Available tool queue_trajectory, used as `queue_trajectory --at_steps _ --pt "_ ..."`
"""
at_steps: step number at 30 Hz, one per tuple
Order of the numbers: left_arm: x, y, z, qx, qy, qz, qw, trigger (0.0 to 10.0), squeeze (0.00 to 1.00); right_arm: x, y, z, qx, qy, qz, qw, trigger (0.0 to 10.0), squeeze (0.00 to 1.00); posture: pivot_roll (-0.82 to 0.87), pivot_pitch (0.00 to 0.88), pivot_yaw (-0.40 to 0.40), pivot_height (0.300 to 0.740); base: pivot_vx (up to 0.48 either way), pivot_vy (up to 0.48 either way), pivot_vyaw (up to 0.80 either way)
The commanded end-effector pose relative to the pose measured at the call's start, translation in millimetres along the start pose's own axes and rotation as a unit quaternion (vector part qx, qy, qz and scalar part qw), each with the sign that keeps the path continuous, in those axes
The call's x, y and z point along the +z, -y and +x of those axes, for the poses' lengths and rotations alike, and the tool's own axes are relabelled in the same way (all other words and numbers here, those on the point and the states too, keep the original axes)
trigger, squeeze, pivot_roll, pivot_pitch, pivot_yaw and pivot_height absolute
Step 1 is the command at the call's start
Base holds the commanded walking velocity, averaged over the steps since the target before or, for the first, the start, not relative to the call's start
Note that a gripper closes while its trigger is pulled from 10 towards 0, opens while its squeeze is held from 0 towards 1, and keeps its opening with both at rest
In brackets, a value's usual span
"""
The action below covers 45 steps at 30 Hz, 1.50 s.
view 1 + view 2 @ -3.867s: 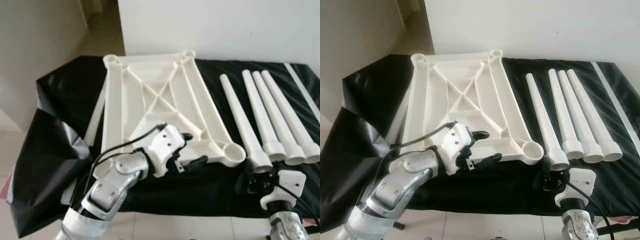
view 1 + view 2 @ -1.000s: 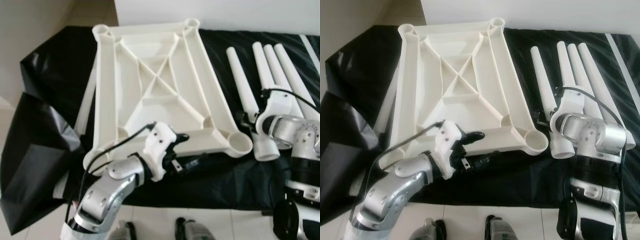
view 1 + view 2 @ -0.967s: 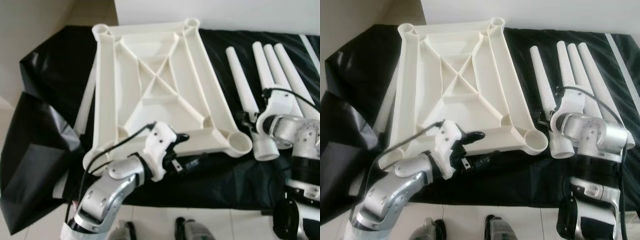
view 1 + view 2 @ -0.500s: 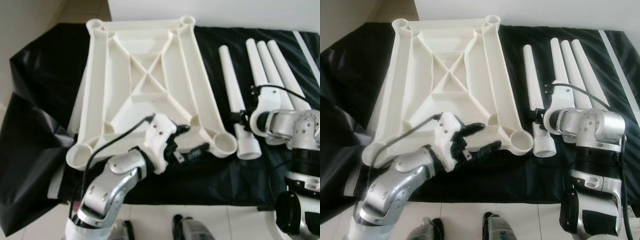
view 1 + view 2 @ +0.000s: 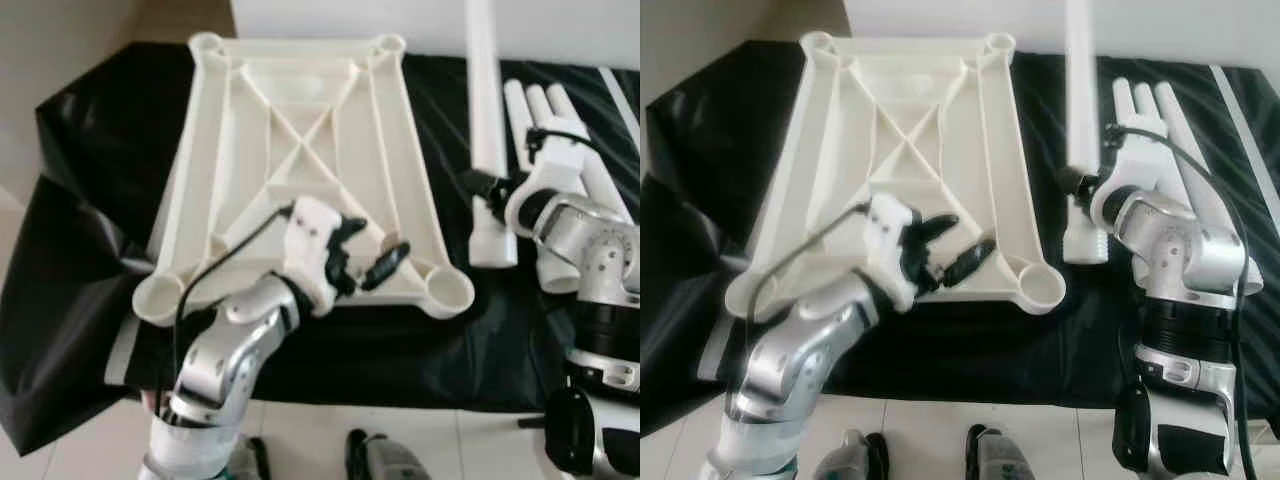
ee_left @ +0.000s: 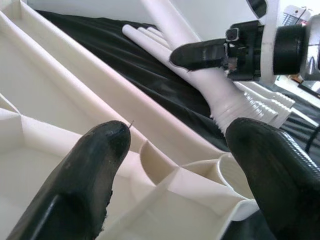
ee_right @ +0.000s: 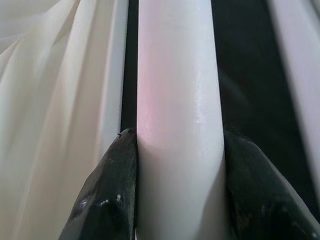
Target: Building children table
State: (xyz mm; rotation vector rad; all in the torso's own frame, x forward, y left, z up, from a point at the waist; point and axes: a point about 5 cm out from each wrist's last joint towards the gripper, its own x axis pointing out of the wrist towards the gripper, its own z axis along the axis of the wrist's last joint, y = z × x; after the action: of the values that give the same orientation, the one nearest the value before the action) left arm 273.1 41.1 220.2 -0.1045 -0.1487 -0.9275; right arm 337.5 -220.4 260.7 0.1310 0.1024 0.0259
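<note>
The white table top (image 5: 300, 170) lies upside down on black cloth, with a round socket at each corner. My left gripper (image 5: 368, 247) hovers open over its near edge, close to the near right socket (image 5: 449, 290); nothing lies between its fingers (image 6: 90, 165). My right gripper (image 5: 482, 186) is shut on a white table leg (image 5: 485, 120). It holds the leg raised and steep, with the ribbed wide end (image 5: 1085, 245) low beside the table top's right rail. In the right wrist view both fingers (image 7: 107, 190) press on the leg (image 7: 177, 100).
Three more white legs (image 5: 1155, 105) lie side by side on the black cloth (image 5: 90, 150) behind my right arm. A thin white strip (image 5: 620, 90) lies at the far right. The cloth's front edge drops to a tiled floor, where my feet (image 5: 385, 465) stand.
My right gripper has lifted the leg off the cloth and tipped it up steeply. My left gripper has moved forward over the table top's near edge. The camera has shifted slightly.
</note>
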Motion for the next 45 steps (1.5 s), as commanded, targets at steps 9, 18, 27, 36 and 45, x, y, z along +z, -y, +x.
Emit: queue_trajectory --at_steps 9,18,27,36,45 --pt "13.3 -33.4 27.8 0.059 0.006 -0.059 0.997 10.0 0.00 -3.2 -15.7 -10.1 -0.003 0.090 -0.003 0.996 10.0 0.00 -0.05 0.048 -0.041 0.740 0.000 0.000 0.00" --pt "3.1 -35.5 41.9 0.062 -0.040 -0.066 0.995 10.0 0.00 -10.4 -33.2 -24.2 0.122 0.134 0.049 0.982 10.0 0.00 -0.06 0.040 -0.020 0.740 0.000 0.000 0.00" --pt "10.2 -53.3 52.8 0.027 -0.059 -0.040 0.997 10.0 0.00 -25.5 -53.5 -39.0 0.179 0.160 -0.005 0.971 10.0 0.00 -0.08 0.026 -0.008 0.740 0.000 0.000 0.00" --pt "14.1 -68.4 62.3 0.053 -0.087 -0.034 0.994 10.0 0.00 -35.8 -53.7 -36.6 0.167 0.154 0.005 0.974 10.0 0.00 -0.06 0.010 -0.003 0.740 0.000 0.000 0.00" --pt "31.5 -69.7 70.9 0.056 -0.070 -0.030 0.995 10.0 0.00 -60.2 -68.8 -31.7 0.165 0.124 0.004 0.978 10.0 0.00 -0.04 0.000 0.000 0.740 0.000 0.000 0.00"
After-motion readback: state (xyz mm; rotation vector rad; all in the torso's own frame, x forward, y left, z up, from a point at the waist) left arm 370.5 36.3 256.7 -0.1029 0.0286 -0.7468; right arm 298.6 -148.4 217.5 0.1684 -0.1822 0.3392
